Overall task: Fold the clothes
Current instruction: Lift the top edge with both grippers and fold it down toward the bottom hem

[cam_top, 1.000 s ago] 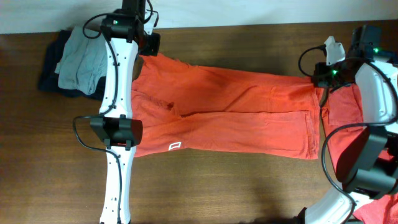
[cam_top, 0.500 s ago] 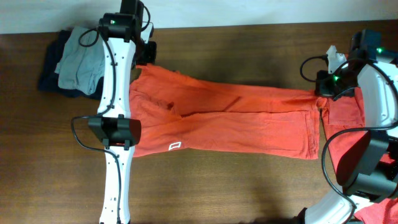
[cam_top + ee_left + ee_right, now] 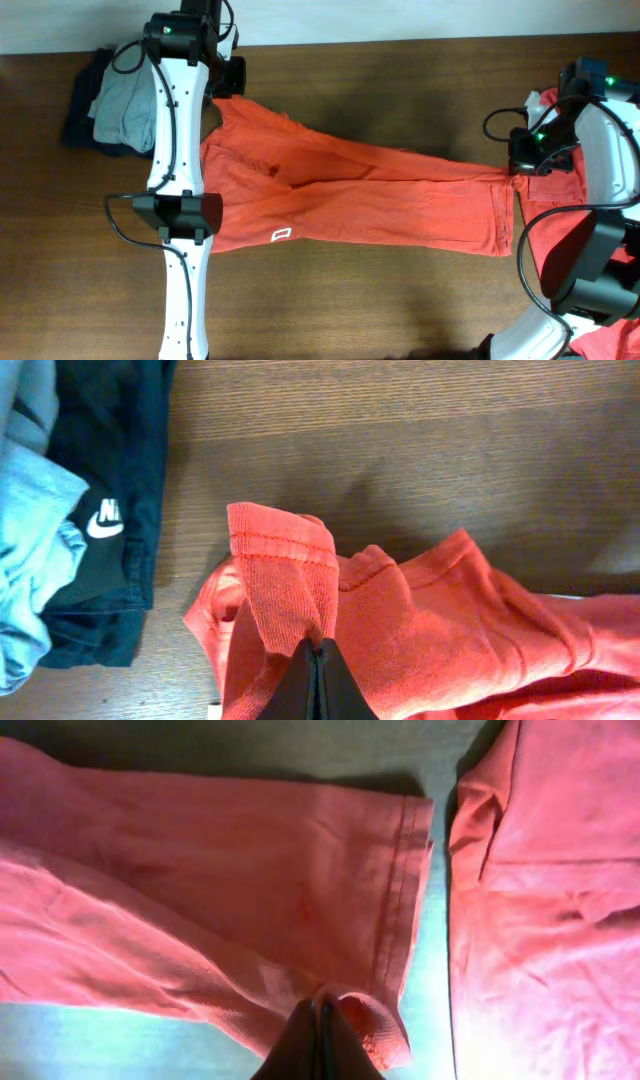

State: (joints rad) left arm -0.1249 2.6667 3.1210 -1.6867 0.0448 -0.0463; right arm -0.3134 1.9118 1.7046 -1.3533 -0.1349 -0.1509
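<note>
We see the table (image 3: 400, 300) first: dark wood, with a pale strip beyond its far edge. Bare wood runs along the whole near side between the two arms. A narrower bare band lies past the shirt toward the far edge, widest toward the right.

The shirt (image 3: 380, 195) lies across the centre, drawn out long from left to right. Its near edge is almost straight, and its far edge slants from the far-left corner down to the right end. The left arm (image 3: 180, 170) crosses its left end and the right arm (image 3: 610, 160) curves round at the table's right side.

A second shirt (image 3: 555, 245) of the same orange-red sits at the right, partly under that arm. The right wrist view shows a thin gap of table between it and the first shirt's hem.

A heap (image 3: 110, 100) of grey and navy garments rests at the far-left corner, just beside the shirt's raised corner.

The left gripper (image 3: 318, 650) has its jaws together, clamped on a hemmed corner of the shirt. The right gripper (image 3: 320, 1010) is likewise pinched tight on the shirt, at the hem of its right end.

A small white logo (image 3: 282, 235) marks the shirt's near-left edge, and a white swoosh (image 3: 105, 517) shows on the navy garment.
</note>
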